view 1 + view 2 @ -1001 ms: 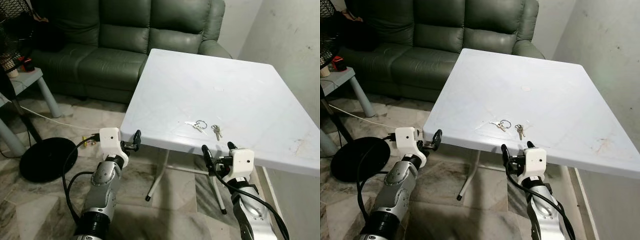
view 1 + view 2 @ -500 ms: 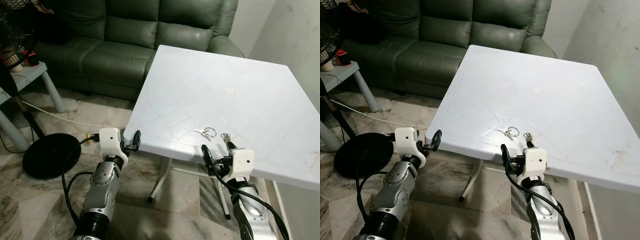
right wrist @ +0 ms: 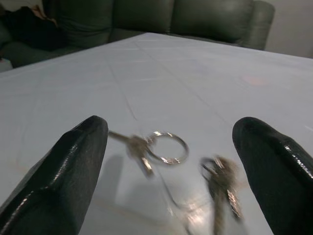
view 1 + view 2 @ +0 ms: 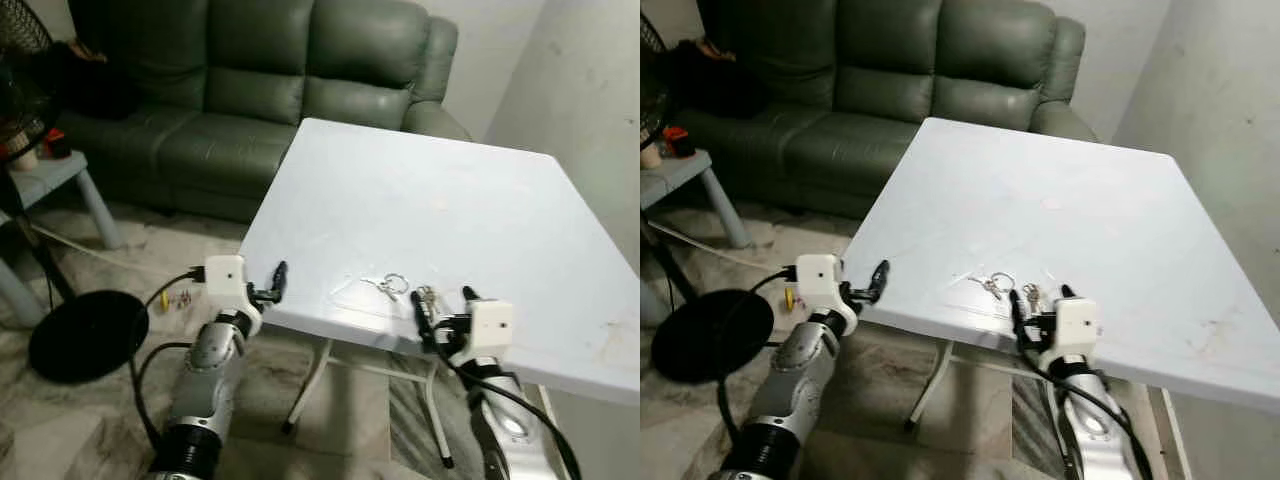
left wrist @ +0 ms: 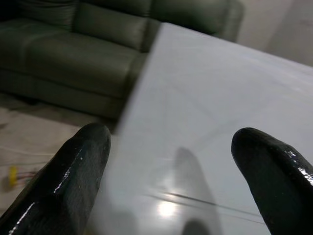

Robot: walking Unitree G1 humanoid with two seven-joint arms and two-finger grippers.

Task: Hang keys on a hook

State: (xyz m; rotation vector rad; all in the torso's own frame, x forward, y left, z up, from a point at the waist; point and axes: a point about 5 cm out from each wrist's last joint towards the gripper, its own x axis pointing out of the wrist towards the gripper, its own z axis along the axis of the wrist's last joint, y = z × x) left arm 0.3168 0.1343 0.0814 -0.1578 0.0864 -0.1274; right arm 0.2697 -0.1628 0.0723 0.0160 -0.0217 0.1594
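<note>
1. A white square bench (image 4: 470, 200) stands in front of a dark green leather sofa (image 4: 250, 90), with a pale wall on the robot's right.
2. 2 sets of keys lie on the bench close to its near edge. The set on a large ring (image 4: 388, 286) is to the robot's left, and a smaller bunch (image 4: 427, 296) lies just beside it on the right, apart from it.
3. The right hand (image 4: 443, 308) is at the near edge of the bench, just short of the keys. In the right wrist view its 2 black fingers (image 3: 73, 166) are spread wide, with both key sets (image 3: 156, 149) lying on the bench between and beyond them; they hold nothing.
4. The smaller bunch (image 3: 222, 183) is the nearer of the 2 to the right hand's fingers, though blur hides whether a fingertip touches it.
5. The left hand (image 4: 275, 283) is level with the bench's near left corner, well apart from the keys. In the left wrist view its fingers (image 5: 73, 181) are wide apart and empty, pointing along the bench edge toward the sofa.
6. On the marble-patterned floor to the robot's left are a round black fan base (image 4: 85, 335) and a pale cable (image 4: 80, 250), with a small light blue side table (image 4: 45, 175) beyond them.
</note>
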